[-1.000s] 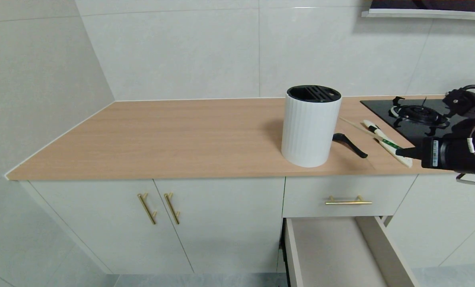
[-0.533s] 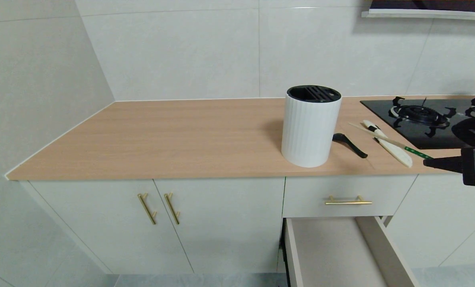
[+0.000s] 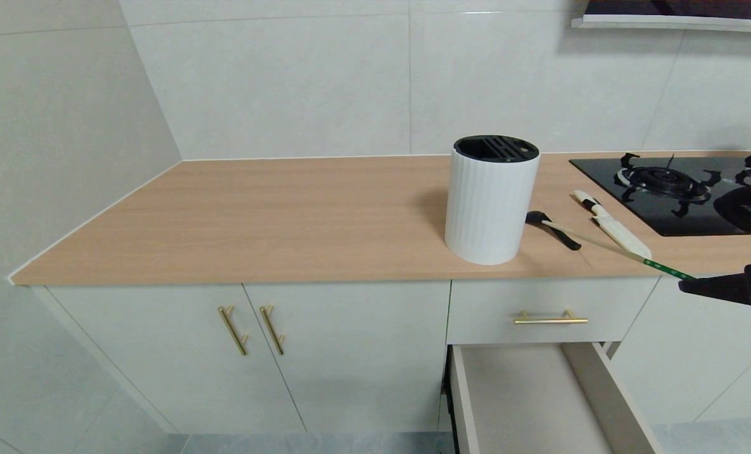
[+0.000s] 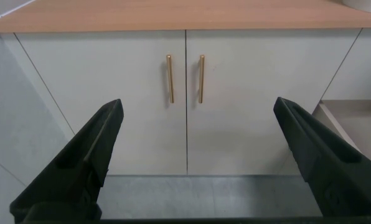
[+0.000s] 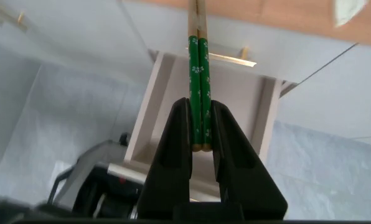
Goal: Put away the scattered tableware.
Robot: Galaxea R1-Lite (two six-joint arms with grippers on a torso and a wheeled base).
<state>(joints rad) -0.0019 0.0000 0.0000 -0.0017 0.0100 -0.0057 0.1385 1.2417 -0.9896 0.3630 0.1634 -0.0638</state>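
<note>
My right gripper (image 3: 692, 285) hangs off the counter's front edge at the right, shut on the green-tipped end of a pair of chopsticks (image 3: 608, 244). The sticks slant back over the counter toward a black utensil (image 3: 565, 239). In the right wrist view the right gripper (image 5: 200, 111) pinches the chopsticks (image 5: 198, 59) above the open drawer (image 5: 254, 124). A white utensil with a black band (image 3: 616, 229) lies beside the stove. A white ribbed cutlery holder (image 3: 490, 202) with a slotted black top stands upright on the counter. My left gripper (image 4: 198, 109) is open, low in front of the cabinet doors.
The wooden counter (image 3: 274, 221) stretches left of the holder. A black gas stove (image 3: 665, 189) sits at the back right. The lower drawer (image 3: 526, 397) is pulled out below a closed one with a gold handle (image 3: 550, 318). The cabinet doors (image 4: 185, 93) carry two gold handles.
My right gripper has pulled back from over the counter to beyond its front edge, carrying the chopsticks away from the white utensil. The left arm and the other items stayed put.
</note>
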